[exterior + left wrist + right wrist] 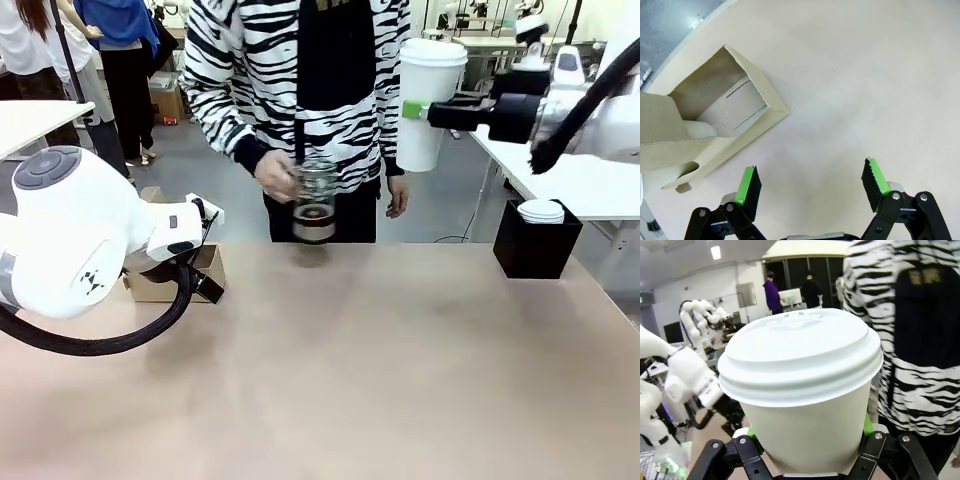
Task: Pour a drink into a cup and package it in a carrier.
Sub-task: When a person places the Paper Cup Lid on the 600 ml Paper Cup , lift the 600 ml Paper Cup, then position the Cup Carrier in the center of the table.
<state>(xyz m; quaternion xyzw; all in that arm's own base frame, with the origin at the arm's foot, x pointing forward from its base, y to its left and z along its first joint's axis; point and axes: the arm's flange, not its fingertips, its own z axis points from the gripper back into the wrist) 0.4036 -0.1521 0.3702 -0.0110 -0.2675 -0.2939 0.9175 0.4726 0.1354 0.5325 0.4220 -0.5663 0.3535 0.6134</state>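
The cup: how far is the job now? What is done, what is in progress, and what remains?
Done, it seems: the cup carries its lid, so the pouring looks finished; the person's hand holds the carafe with dark drink in it. In hand: the right pincer grips the cup in the air. Left: the cup is not yet in the carrier; the left pincer hangs open beside it.

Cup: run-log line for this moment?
right gripper: shut on lidded cup, raised | left gripper: open over table, near carrier | hand: holds carafe, far edge
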